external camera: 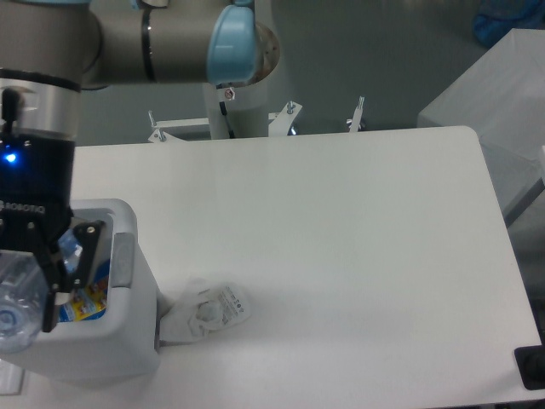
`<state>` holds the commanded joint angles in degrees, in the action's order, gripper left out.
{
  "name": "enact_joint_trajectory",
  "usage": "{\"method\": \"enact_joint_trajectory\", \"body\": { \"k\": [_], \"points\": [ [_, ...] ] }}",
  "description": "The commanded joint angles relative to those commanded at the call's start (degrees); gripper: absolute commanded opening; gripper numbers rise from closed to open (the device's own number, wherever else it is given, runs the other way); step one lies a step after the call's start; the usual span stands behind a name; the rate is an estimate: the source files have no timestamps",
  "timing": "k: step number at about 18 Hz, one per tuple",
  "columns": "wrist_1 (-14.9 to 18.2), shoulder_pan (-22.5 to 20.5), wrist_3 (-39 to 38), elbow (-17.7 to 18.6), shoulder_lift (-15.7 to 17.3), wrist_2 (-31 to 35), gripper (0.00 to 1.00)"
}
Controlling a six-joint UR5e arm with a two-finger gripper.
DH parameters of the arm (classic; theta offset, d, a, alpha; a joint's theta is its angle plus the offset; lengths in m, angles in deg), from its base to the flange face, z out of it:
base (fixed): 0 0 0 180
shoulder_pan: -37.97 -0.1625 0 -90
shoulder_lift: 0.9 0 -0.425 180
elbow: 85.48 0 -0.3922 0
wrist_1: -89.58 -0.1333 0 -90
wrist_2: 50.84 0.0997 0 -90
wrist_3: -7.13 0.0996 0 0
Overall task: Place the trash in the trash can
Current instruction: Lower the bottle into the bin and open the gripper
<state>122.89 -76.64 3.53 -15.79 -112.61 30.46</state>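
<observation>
The white trash can (128,294) stands at the table's front left, with colourful packaging visible inside. My gripper (21,290) hangs over its opening at the frame's left edge, shut on the clear crushed plastic bottle (17,307), whose cap end points toward the camera. Part of the gripper is cut off by the frame edge. The crumpled white wrapper (209,311) lies on the table just to the right of the can's base.
The white table (358,239) stretches to the right, its right edge near a grey box (490,94). A dark object (532,368) sits at the front right corner. Metal brackets (289,115) stand at the back edge.
</observation>
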Motion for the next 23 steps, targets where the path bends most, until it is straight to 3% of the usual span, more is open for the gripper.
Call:
{"method": "enact_joint_trajectory", "body": {
  "k": [12, 15, 20, 23],
  "points": [
    [0.1, 0.7, 0.5, 2.0, 1.0, 0.3, 0.76],
    [0.2, 0.7, 0.4, 2.3, 1.1, 0.4, 0.69],
    [0.2, 0.6, 0.7, 4.6, 2.3, 0.3, 0.68],
    [0.3, -0.2, 0.6, 6.4, 2.5, 0.4, 0.77]
  ]
}}
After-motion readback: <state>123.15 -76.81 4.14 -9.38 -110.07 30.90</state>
